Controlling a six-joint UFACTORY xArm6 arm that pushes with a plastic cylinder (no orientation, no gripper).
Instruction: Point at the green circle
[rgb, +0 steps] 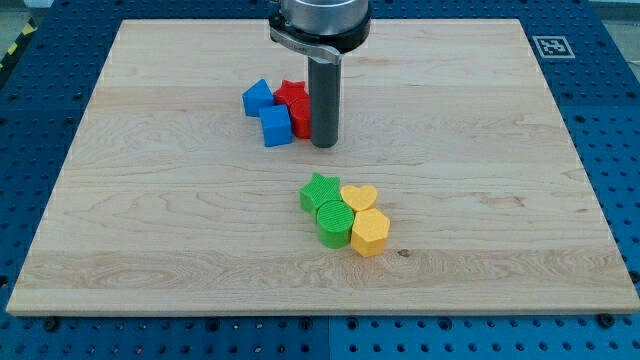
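My rod (323, 95) was dark grey, round and straight, like a thick stick. My tip (323, 146) was flat at the end. Above it sat a shiny silver ring with a dark band.

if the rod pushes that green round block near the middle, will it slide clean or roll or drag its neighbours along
The green circle block sits flat and squat on the wooden board, so it probably slides rather than rolls or tips. It touches the green star block and yellow hexagon block, so these likely shift too. My tip is well behind it, beside the red block.
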